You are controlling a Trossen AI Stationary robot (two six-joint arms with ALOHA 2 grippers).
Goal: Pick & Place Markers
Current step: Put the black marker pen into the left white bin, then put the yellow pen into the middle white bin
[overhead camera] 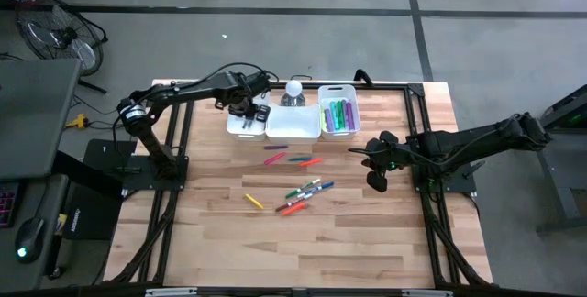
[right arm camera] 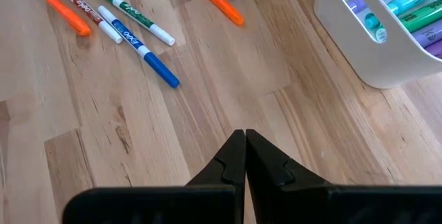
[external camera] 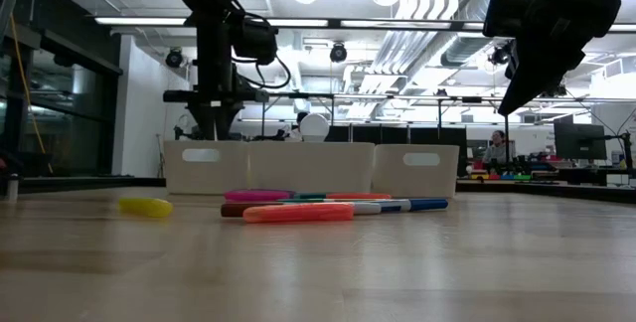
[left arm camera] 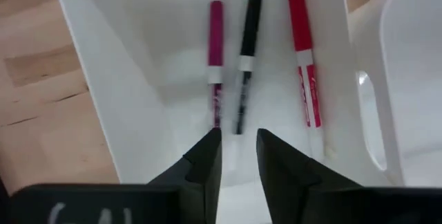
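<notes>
Left gripper point(left arm camera: 238, 156) over the left bin point(overhead camera: 246, 125) at the table's far edge, fingers parted and holding nothing; three markers point(left arm camera: 247, 54) lying flat inside. Right gripper point(right arm camera: 245, 156) clenched and empty, hovering near the right edge, beside the right bin point(overhead camera: 338, 118) full of markers. Loose markers point(overhead camera: 307, 190) scattered mid-table, toward the left of that gripper. Probably nearer the right arm. Blue marker point(right arm camera: 160, 70) closest, long axis slanted across the approach.
</notes>
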